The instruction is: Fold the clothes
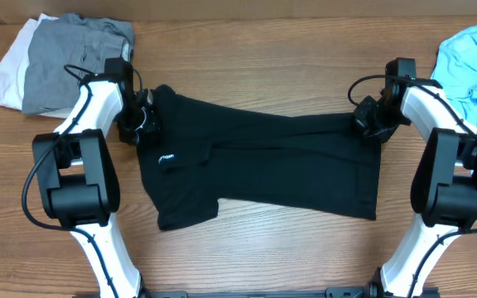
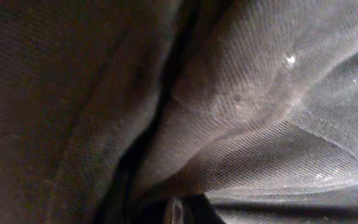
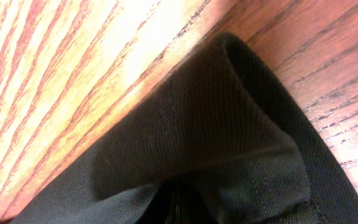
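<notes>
Black shirt [image 1: 263, 161] lying across mid tabletop [image 1: 263, 50], between arms. Soft, light, limp knit; sags and wrinkles, so take it by hem corners. Right gripper [image 1: 369, 120] closed, pinching far hem corner. Left gripper [image 1: 143, 124] at shoulder edge, cannot tell its state.

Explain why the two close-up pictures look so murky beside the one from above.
Overhead: evenly lit and sharp on the black short-sleeved cloth shirt. Left wrist: lens almost against that fabric, dim, soft, with a few bright specks. Right wrist: glare washes out the wooden table top left; the weave stays fairly crisp.
</notes>
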`<state>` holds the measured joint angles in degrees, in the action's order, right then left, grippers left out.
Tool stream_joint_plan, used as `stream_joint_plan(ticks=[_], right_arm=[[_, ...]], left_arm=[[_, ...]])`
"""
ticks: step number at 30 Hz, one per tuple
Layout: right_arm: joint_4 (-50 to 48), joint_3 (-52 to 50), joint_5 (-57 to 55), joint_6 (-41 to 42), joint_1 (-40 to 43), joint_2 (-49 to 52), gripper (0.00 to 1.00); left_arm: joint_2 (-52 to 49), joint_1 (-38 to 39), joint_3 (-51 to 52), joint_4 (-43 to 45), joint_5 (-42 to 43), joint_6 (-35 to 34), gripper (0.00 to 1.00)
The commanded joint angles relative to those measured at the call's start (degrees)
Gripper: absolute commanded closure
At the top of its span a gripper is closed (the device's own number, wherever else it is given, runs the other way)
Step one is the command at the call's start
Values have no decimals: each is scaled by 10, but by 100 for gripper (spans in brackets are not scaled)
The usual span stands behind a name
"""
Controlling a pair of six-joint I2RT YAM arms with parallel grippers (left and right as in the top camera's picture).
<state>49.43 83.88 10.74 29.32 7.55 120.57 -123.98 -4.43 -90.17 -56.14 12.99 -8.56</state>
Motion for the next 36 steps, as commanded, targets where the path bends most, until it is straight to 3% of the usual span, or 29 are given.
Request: stream_joint_plan(ticks=[1,10,12,14,15,16,17,19,22,28,33,36], right_arm=[[13,43,-40,-9,14,23,96],[226,311,-42,-10,14,5,96],[276,373,-43,-10,14,-11,89],[313,418,-43,-10,14,-27,76],[329,436,-43,-11,14,-35,47],[348,457,-45,-13,14,-45,16],[364,475,-44,-19,14,-53,4],[394,501,-44,-23,14,-64,0],[443,527,-42,-24,14,-81,0],[476,527,-26,-58,14,-140,1],[476,506,49,-97,14,-216,1],[476,438,48,-97,14,-299,0]], left_arm=[[-20,3,-43,-19,-43,13,87],[-18,35,-263,-176,-33,13,91],[-18,38,-318,-214,-33,13,73],[-18,40,-373,-250,-34,13,43],[-18,40,-402,-269,-39,12,28],[-18,40,-429,-290,-48,3,0],[-18,40,-452,-307,-52,-3,0],[-18,37,-491,-340,-57,-9,0],[-18,36,-552,-408,-62,-9,0],[49,40,-559,-407,-35,-24,0],[166,47,-463,-407,-30,-22,0],[295,48,-307,-407,-64,-34,0]])
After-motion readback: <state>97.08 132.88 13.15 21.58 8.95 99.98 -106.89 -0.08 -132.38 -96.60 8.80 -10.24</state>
